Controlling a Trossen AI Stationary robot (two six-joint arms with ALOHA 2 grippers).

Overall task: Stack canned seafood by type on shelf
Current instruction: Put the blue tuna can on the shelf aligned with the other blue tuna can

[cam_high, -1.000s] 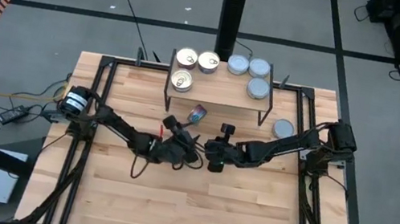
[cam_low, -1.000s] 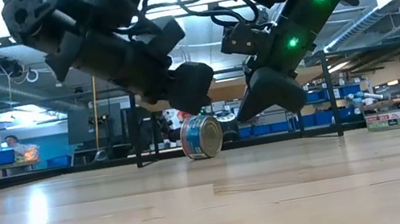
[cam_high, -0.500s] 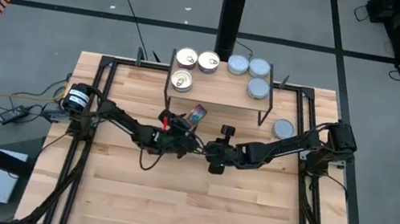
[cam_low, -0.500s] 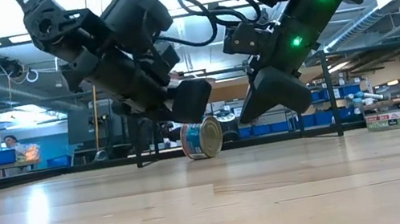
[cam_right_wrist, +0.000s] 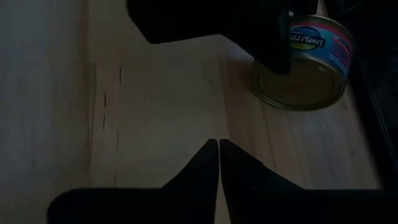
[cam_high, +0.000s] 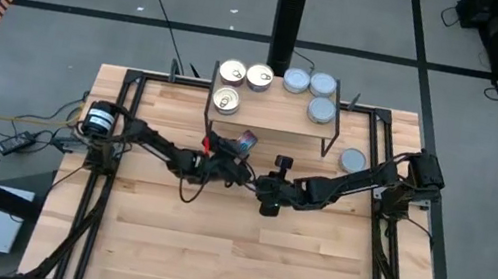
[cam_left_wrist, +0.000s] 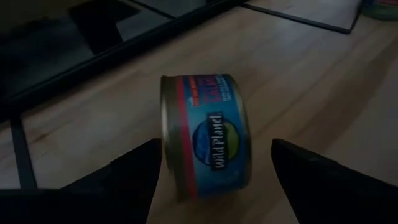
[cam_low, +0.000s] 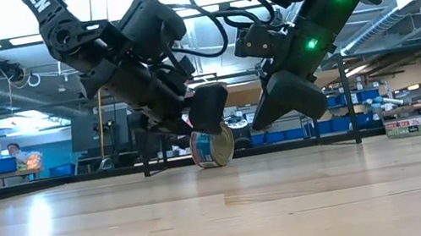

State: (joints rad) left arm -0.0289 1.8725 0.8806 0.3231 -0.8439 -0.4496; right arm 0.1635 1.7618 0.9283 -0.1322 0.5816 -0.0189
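Advanced toward the shelf (cam_high: 273, 115), left gripper (cam_left_wrist: 214, 174) now straddles, fingers apart, the on-edge tuna can (cam_left_wrist: 205, 140) on the table (cam_high: 209, 255), ready to grasp; right gripper (cam_right_wrist: 218, 163) waits closed nearby.

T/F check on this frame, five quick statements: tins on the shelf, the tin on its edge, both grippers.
1. Six tins sit on the shelf. True: three gold-lidded, three blue-grey.
2. The tin on its edge is held by the left gripper. False: the gripper is open, one finger on each side of the tin, not closed on it.
3. The right gripper is shut. True.
4. A blue-grey-lidded tin lies on the table beside the shelf. True.
5. The tins on the shelf are stacked two high. False: all six lie in a single layer.
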